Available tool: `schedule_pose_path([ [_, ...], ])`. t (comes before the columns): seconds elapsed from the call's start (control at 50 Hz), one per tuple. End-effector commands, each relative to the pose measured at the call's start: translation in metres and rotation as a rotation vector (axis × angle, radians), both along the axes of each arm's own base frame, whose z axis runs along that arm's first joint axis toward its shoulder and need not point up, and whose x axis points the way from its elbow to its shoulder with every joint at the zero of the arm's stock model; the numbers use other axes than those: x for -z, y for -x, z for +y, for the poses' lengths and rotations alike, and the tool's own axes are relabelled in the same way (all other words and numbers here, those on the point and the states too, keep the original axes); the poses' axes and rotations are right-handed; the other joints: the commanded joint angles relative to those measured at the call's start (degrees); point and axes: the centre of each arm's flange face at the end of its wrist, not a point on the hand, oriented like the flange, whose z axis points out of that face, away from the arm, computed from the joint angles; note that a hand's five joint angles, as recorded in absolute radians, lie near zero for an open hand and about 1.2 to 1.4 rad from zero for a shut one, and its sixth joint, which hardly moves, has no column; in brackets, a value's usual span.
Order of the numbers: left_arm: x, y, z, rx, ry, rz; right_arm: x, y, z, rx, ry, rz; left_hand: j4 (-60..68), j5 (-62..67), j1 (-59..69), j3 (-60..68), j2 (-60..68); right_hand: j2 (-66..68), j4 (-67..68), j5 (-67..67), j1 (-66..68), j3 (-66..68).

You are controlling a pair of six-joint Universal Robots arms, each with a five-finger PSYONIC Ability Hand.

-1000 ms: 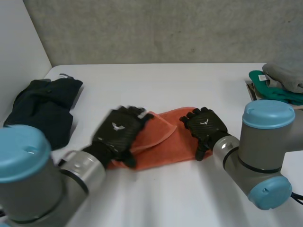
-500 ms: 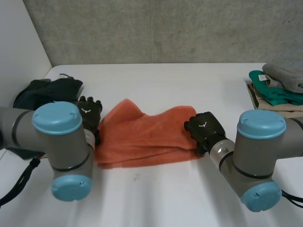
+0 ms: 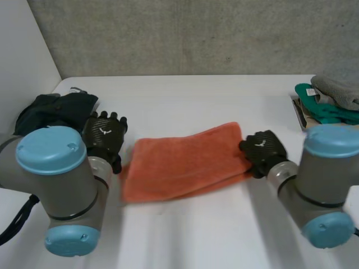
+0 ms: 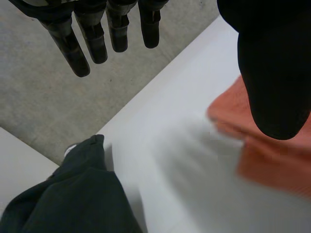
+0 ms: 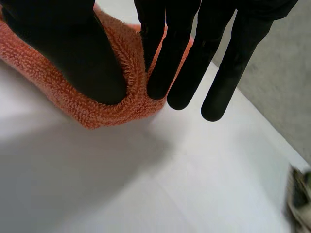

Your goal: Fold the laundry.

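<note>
An orange towel (image 3: 182, 162) lies folded flat in the middle of the white table (image 3: 185, 235). My right hand (image 3: 262, 151) is at its right edge. In the right wrist view that hand (image 5: 63, 48) pinches the thick folded edge of the towel (image 5: 129, 92) between thumb and straight fingers. My left hand (image 3: 104, 137) hovers just off the towel's left edge, fingers straight and spread. In the left wrist view the left hand (image 4: 272, 73) holds nothing, and the towel (image 4: 277, 160) lies beside its thumb.
A dark crumpled garment (image 3: 53, 115) sits at the table's far left, close behind my left hand. A stack of folded clothes (image 3: 331, 103) stands at the right edge. A grey wall runs behind the table.
My left hand let go of the towel's flap and drew back to the left. The flap now lies flat. My right hand closed on the right edge and pulled the towel rightward.
</note>
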Motion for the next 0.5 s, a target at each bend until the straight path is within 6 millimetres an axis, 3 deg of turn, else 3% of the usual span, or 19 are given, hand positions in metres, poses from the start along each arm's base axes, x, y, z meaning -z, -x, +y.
schedule_pose_path([
  [0.02,-0.015,-0.011,0.010,0.000,0.018,0.029,-0.003,0.058,-0.021,0.125,-0.022,0.279,-1.7,-2.5,-1.5,-1.9,-1.7,13.5,11.7,15.2,20.6,12.2],
  [0.08,-0.019,-0.012,0.013,0.019,0.023,0.044,-0.012,0.041,-0.021,0.060,0.082,0.318,-1.7,-2.5,-1.5,-1.9,-1.7,13.5,11.7,15.2,20.6,12.2],
  [0.14,-0.022,-0.011,0.014,0.030,0.028,0.060,-0.025,0.001,-0.004,-0.052,0.202,0.276,-1.7,-2.5,-1.5,-1.9,-1.7,13.5,11.7,15.2,20.6,12.2],
  [0.16,-0.024,-0.011,0.015,0.032,0.031,0.068,-0.032,-0.018,0.009,-0.114,0.254,0.249,-1.7,-2.5,-1.5,-1.9,-1.7,13.5,11.7,15.2,20.6,12.2],
  [0.22,-0.026,-0.011,0.016,0.030,0.030,0.083,-0.044,-0.049,0.039,-0.242,0.341,0.195,-1.7,-2.5,-1.5,-1.9,-1.7,13.5,11.7,15.2,20.6,12.2],
  [0.24,-0.026,-0.011,0.016,0.033,0.029,0.086,-0.045,-0.068,0.061,-0.342,0.385,0.163,-1.7,-2.5,-1.5,-1.9,-1.7,13.5,11.7,15.2,20.6,12.2],
  [0.3,-0.030,-0.011,0.017,0.032,0.033,0.110,-0.030,-0.093,0.096,-0.520,0.415,0.132,-1.7,-2.5,-1.5,-1.9,-1.7,13.5,11.7,15.2,20.6,12.2],
  [0.38,-0.032,-0.012,0.016,0.027,0.032,0.131,-0.008,-0.109,0.118,-0.641,0.396,0.131,-1.7,-2.5,-1.5,-1.9,-1.7,13.5,11.7,15.2,20.6,12.2],
  [0.44,-0.033,-0.013,0.015,0.023,0.033,0.142,0.000,-0.113,0.119,-0.655,0.369,0.141,-1.7,-2.5,-1.5,-1.9,-1.7,13.5,11.6,15.2,20.6,12.1],
  [0.5,-0.034,-0.012,0.013,0.022,0.036,0.152,0.002,-0.112,0.112,-0.625,0.334,0.130,-1.7,-2.5,-1.5,-1.9,-1.7,-20.2,-22.0,-18.5,-13.1,-21.5],
])
